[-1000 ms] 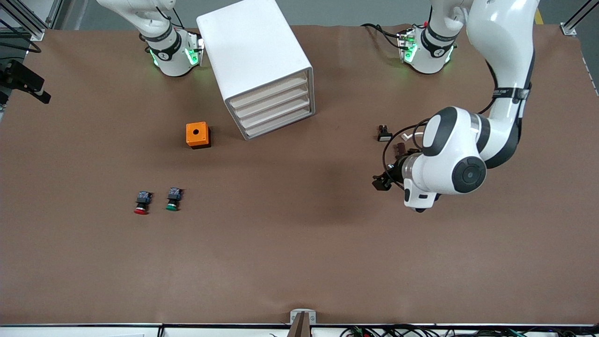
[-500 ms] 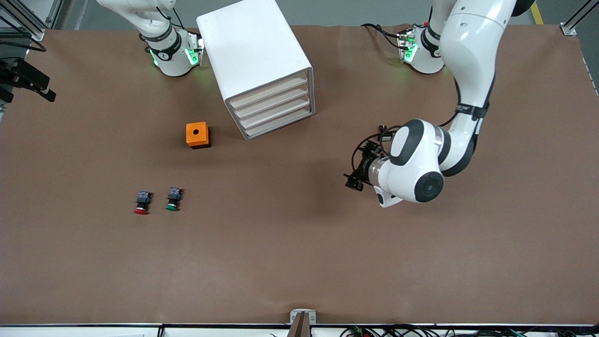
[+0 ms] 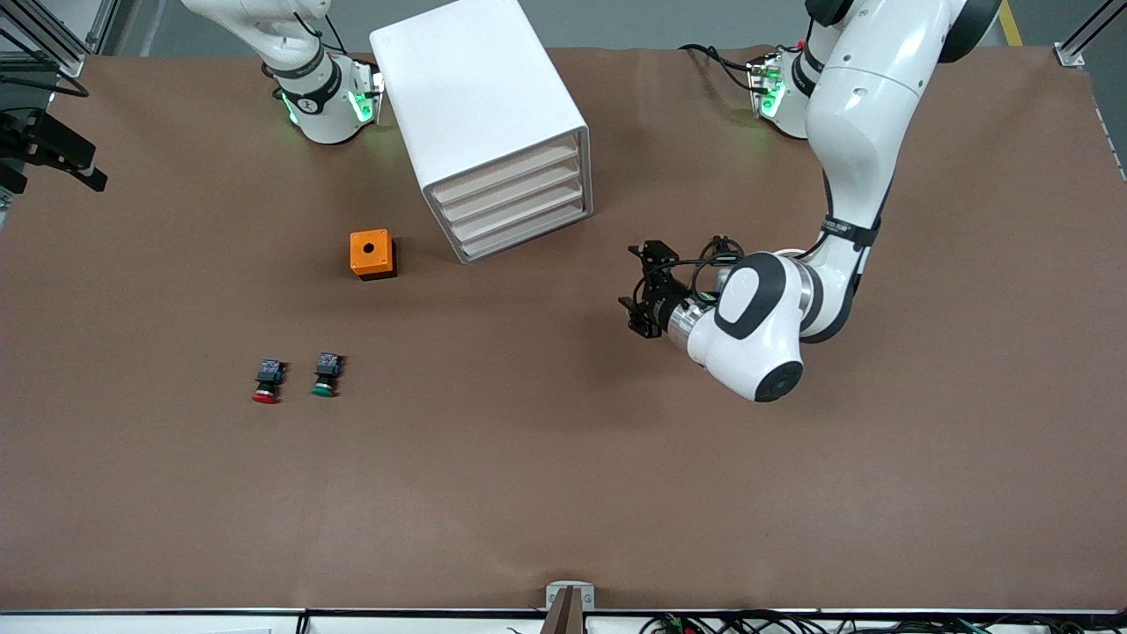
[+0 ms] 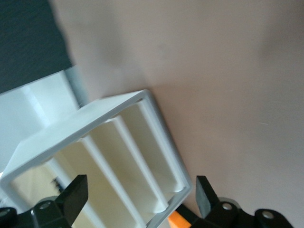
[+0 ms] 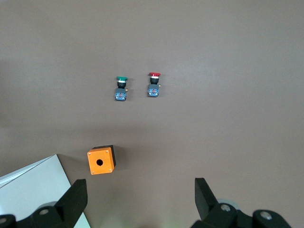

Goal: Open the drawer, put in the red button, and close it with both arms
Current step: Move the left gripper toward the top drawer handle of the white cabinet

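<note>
The red button (image 3: 265, 382) lies on the brown table, nearer to the front camera than the orange box, beside a green-capped one (image 3: 325, 376). The white drawer cabinet (image 3: 480, 106) stands at the back, its four drawer fronts (image 3: 515, 207) all shut. My left gripper (image 3: 627, 276) hovers open over the table in front of those drawers, facing them; its wrist view shows the drawer fronts (image 4: 118, 156) between its fingers (image 4: 76, 194). My right gripper (image 5: 140, 197) is open and high up, looking down on the red button (image 5: 154, 84). It shows at the left edge of the front view.
An orange box with a hole (image 3: 371, 254) sits between the cabinet and the buttons, also seen as the orange box (image 5: 100, 160) in the right wrist view. The right arm's base (image 3: 321, 97) stands beside the cabinet. The left arm's elbow (image 3: 757, 326) is up at the back right edge of the table.
The left arm has swung toward the cabinet and its gripper has turned to face the drawer fronts. Buttons, box and cabinet have not moved.
</note>
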